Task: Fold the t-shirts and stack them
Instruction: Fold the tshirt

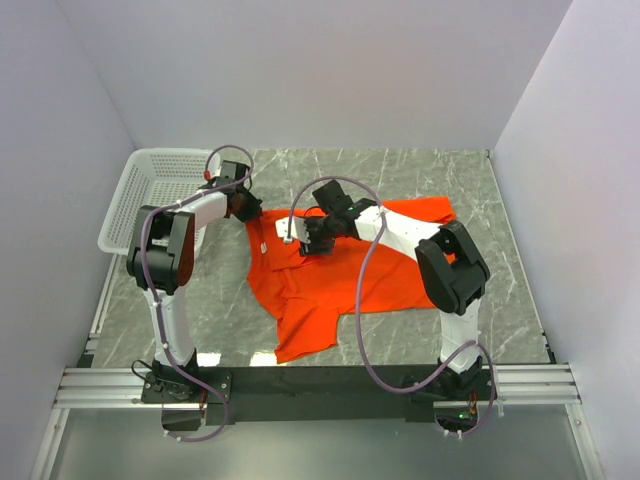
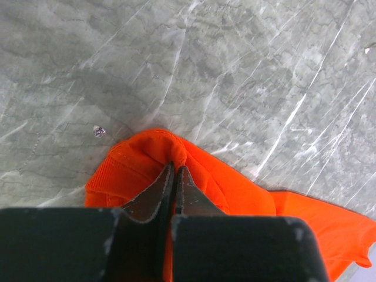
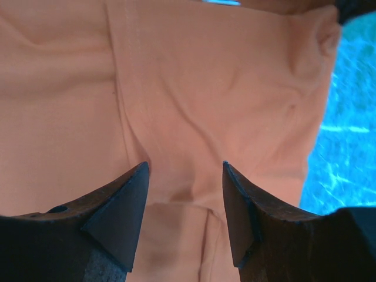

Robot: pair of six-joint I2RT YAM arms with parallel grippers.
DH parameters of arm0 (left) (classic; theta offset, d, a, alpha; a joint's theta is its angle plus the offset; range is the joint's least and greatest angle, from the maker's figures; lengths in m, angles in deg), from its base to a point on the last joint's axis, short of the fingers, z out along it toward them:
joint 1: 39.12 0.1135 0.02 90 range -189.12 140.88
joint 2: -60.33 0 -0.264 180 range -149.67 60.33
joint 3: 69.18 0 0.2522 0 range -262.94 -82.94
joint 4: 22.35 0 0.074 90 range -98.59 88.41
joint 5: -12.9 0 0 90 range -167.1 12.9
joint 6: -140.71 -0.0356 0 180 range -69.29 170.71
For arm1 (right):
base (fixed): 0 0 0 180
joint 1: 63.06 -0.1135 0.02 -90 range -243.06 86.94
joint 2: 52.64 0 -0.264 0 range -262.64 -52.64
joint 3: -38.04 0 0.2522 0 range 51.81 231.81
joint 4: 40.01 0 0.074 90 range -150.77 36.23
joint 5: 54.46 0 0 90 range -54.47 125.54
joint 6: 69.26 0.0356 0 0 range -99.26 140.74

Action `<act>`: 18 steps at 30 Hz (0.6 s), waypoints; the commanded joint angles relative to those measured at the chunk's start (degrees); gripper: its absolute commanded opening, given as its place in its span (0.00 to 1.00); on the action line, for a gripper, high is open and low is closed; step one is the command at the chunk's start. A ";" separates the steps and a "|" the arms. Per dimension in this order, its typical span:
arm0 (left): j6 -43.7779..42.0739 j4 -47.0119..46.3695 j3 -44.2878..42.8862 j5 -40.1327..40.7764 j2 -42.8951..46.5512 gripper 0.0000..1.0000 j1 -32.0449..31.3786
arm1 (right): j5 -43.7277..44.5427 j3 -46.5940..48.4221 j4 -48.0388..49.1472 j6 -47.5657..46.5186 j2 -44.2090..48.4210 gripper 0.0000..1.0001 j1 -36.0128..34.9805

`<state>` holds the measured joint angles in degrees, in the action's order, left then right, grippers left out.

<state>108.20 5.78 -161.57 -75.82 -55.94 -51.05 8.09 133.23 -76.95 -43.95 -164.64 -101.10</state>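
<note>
The orange-red t-shirt (image 1: 340, 275) lies spread and rumpled on the marble table, one sleeve hanging toward the near edge. My left gripper (image 1: 243, 207) is at the shirt's far left corner and is shut on a bunched fold of the cloth (image 2: 153, 154). My right gripper (image 1: 308, 240) is over the shirt's upper left part, close to the small white neck label (image 1: 288, 238). It is open, its fingers (image 3: 126, 194) spread just above the cloth (image 3: 194, 106), which looks pale orange in that view.
A white mesh basket (image 1: 150, 190) stands at the far left of the table, just left of my left arm. Grey walls close in the table on three sides. Bare marble (image 1: 400, 170) shows behind the shirt.
</note>
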 commanded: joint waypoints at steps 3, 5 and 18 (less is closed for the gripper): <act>-1.42 -1.63 0.67 -0.84 3.86 0.02 0.76 | -0.59 2.07 -1.95 -3.69 -0.58 0.58 -0.89; -1.33 -1.89 0.67 -1.54 3.86 0.01 0.85 | -0.86 1.37 -2.57 -4.65 -0.15 0.57 -0.89; -1.86 -2.42 0.49 -2.77 3.59 0.00 0.94 | 3.89 2.07 -0.29 -1.15 -3.22 0.45 -1.51</act>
<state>107.37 5.36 -161.16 -77.53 -55.32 -50.33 10.96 133.21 -78.02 -45.96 -167.38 -101.97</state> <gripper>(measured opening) 0.043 0.467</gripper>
